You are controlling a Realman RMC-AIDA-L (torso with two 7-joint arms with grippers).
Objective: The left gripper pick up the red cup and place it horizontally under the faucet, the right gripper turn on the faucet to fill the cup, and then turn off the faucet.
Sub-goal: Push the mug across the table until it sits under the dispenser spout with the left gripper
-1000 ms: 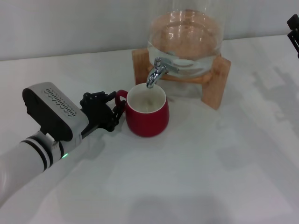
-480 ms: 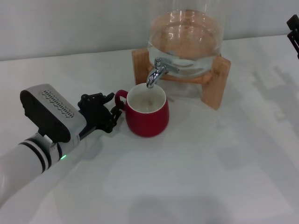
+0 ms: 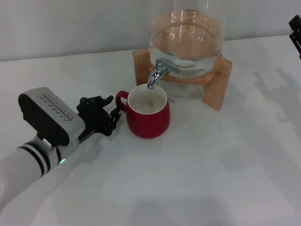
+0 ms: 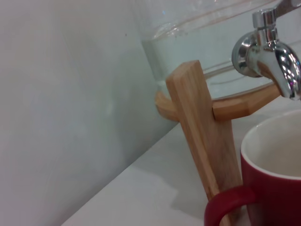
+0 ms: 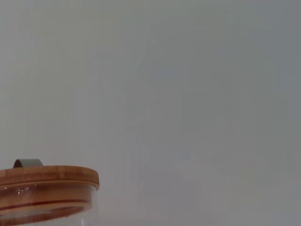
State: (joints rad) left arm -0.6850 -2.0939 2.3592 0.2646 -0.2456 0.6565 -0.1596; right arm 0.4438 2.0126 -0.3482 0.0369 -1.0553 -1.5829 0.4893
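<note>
Red cup (image 3: 147,117) stands upright on the table (image 3: 197,174) directly below the faucet (image 3: 156,72) spout, handle at 9 o'clock.
Left gripper (image 3: 104,116) sits just beside that handle, black fingers spread and holding nothing; contact with the loop cannot be confirmed. Risk: a snag on the handle as the arm moves could drag or tip the cup off the spout line, so water would miss it. Right gripper (image 3: 296,33) is parked at 2 o'clock, cut off by the frame edge; its finger state cannot be told. Glass jar (image 3: 188,33) top is also cropped.
</note>
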